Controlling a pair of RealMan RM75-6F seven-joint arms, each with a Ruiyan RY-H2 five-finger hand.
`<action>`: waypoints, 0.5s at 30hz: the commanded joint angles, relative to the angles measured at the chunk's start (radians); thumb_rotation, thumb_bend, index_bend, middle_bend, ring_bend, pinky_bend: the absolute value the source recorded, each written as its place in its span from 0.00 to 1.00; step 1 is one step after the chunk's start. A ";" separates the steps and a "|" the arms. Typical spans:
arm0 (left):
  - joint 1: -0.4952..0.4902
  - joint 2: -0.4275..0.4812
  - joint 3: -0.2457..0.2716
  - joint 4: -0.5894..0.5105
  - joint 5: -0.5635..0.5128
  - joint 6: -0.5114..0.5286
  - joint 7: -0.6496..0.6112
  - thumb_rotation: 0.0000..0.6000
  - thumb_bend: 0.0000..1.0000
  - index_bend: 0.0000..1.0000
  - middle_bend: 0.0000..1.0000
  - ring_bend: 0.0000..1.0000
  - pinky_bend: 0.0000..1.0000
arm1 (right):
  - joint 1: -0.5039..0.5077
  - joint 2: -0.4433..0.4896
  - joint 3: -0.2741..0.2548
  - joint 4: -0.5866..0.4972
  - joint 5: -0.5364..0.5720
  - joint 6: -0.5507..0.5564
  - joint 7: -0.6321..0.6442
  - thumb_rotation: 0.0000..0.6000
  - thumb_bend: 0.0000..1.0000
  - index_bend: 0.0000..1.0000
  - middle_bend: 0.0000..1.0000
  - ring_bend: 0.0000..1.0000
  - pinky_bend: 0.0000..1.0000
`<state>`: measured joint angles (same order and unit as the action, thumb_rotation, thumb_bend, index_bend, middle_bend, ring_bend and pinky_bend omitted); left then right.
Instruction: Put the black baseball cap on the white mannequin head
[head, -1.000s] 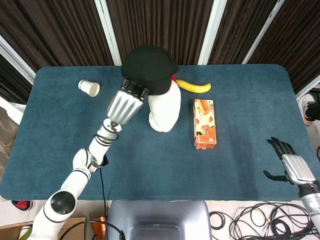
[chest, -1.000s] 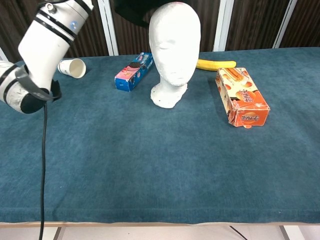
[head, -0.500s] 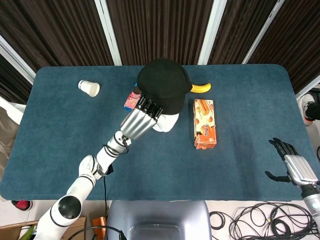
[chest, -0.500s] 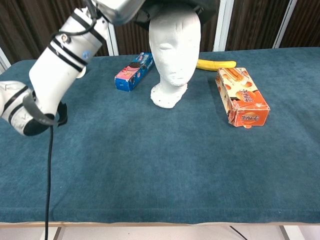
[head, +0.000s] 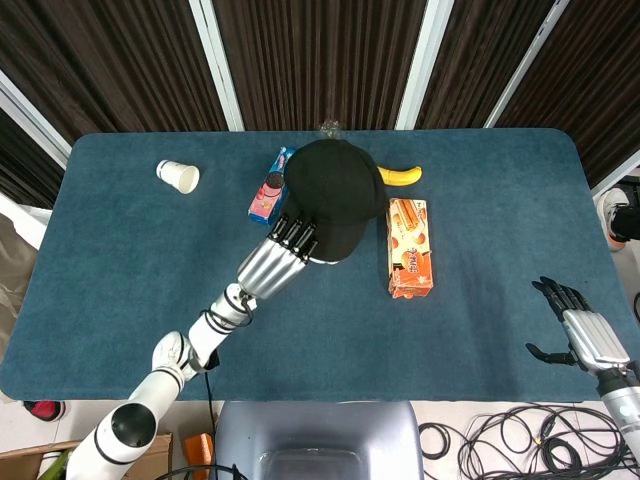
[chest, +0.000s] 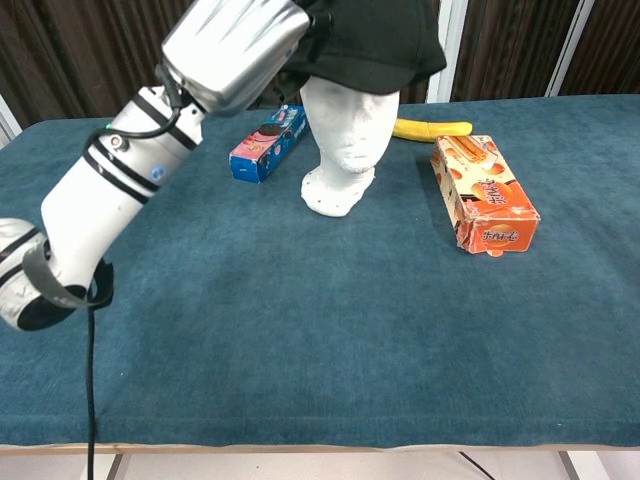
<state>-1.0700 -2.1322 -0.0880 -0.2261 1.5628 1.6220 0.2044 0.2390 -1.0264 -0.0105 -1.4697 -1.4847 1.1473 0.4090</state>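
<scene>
The black baseball cap (head: 336, 193) (chest: 375, 45) sits over the top of the white mannequin head (chest: 347, 140), covering it down to the brow. From above, the cap hides nearly all of the head. My left hand (head: 277, 258) (chest: 238, 48) is letting go of the cap at its near left edge, fingers on the fabric. My right hand (head: 577, 331) rests open at the table's near right edge, holding nothing.
An orange snack box (head: 408, 247) (chest: 483, 193) lies right of the head. A banana (head: 398, 176) (chest: 432, 128) lies behind it. A blue and pink cookie box (head: 268, 187) (chest: 268, 142) lies left of the head. A paper cup (head: 178, 176) lies on its side far left.
My left hand has carried the cap rightward and down onto the mannequin head, which it now covers to the brow. The right hand has stayed put.
</scene>
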 joint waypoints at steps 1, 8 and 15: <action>0.024 0.008 0.013 -0.036 0.010 0.025 0.009 1.00 0.35 0.07 0.05 0.08 0.36 | -0.001 -0.001 0.000 0.000 0.001 0.002 -0.004 1.00 0.17 0.00 0.00 0.00 0.00; 0.107 0.054 0.031 -0.170 0.019 0.060 0.053 1.00 0.32 0.02 0.00 0.03 0.30 | 0.001 -0.009 -0.001 -0.009 -0.001 -0.001 -0.035 1.00 0.17 0.00 0.00 0.00 0.00; 0.349 0.202 0.064 -0.459 -0.038 0.088 0.121 1.00 0.30 0.00 0.00 0.01 0.22 | -0.005 -0.013 0.000 -0.022 0.007 0.007 -0.080 1.00 0.17 0.00 0.00 0.00 0.00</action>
<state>-0.8397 -2.0131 -0.0449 -0.5486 1.5620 1.6947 0.2885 0.2371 -1.0388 -0.0114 -1.4883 -1.4798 1.1500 0.3371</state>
